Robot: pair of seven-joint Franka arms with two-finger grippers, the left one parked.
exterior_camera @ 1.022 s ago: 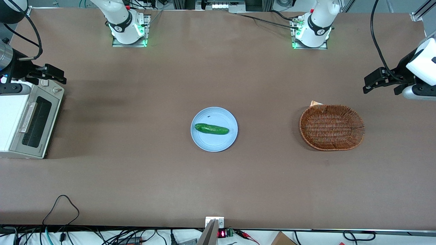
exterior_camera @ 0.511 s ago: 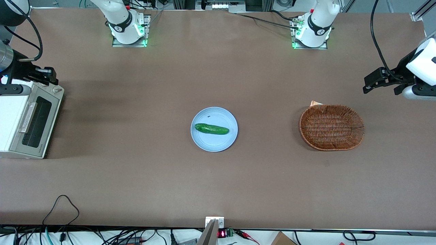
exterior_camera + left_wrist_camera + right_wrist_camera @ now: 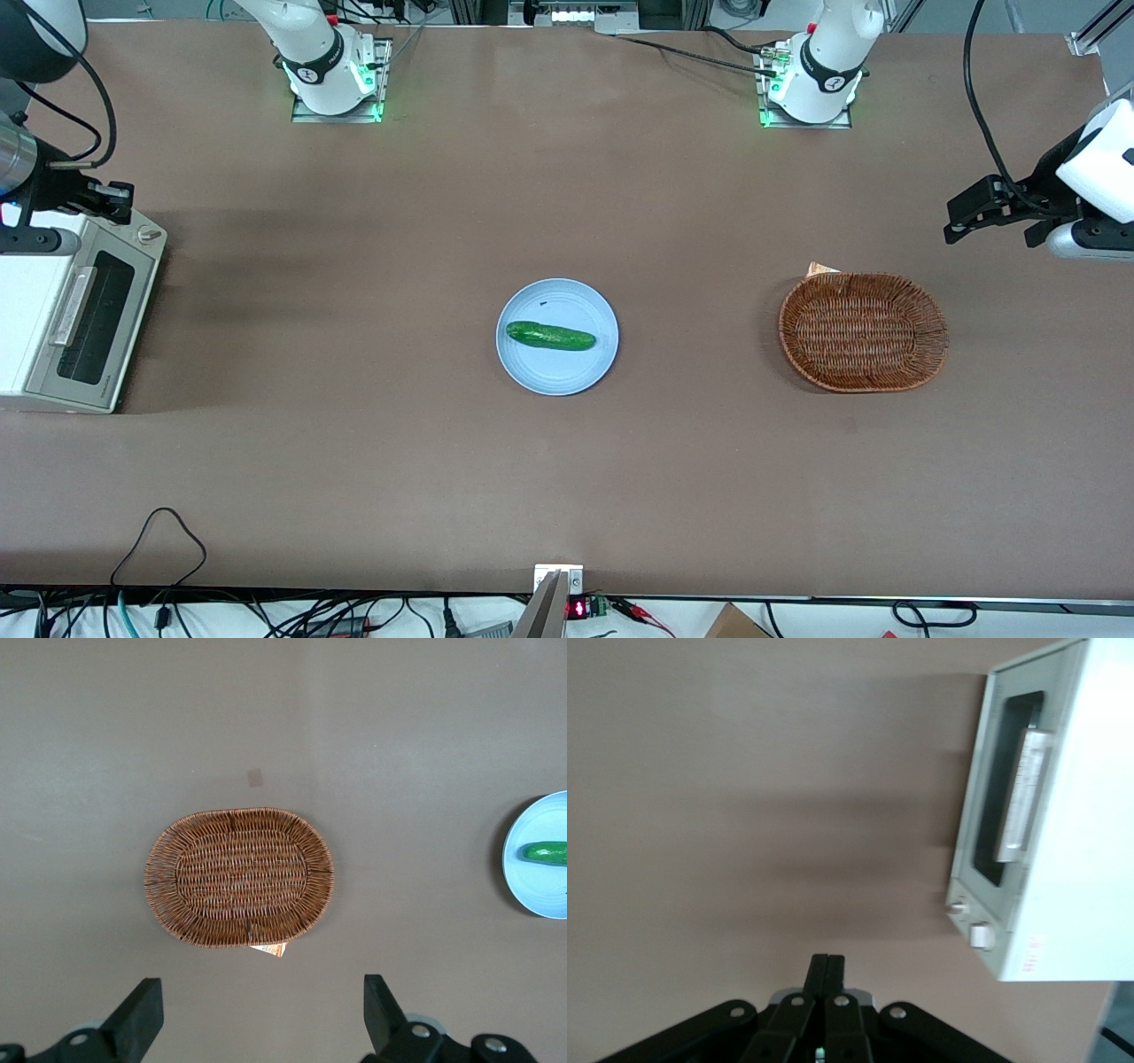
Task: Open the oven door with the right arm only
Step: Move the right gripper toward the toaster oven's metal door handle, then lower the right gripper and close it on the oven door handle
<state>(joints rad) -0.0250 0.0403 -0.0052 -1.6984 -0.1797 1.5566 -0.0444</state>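
Observation:
The small white toaster oven (image 3: 40, 315) stands at the working arm's end of the table. Its oven door (image 3: 89, 319) is shut, a silver frame round a dark glass window, with a silver bar handle (image 3: 73, 305). The door (image 3: 1001, 788) and its handle (image 3: 1023, 796) also show in the right wrist view, with two knobs (image 3: 967, 923) beside them. My right arm (image 3: 22, 159) hangs above the oven's knob end. Its gripper (image 3: 120, 202) is shut, fingers pressed together with nothing between them, and sits above the knob corner, apart from the handle. The shut fingers (image 3: 827, 970) point at bare table.
A light blue plate (image 3: 567, 372) with a cucumber (image 3: 550, 336) lies mid-table. A brown wicker basket (image 3: 864, 330) sits toward the parked arm's end. Cables run along the table's near edge (image 3: 159, 532).
The right gripper has shut its fingers, staying in nearly the same place over the oven's knob corner. The oven door has not moved.

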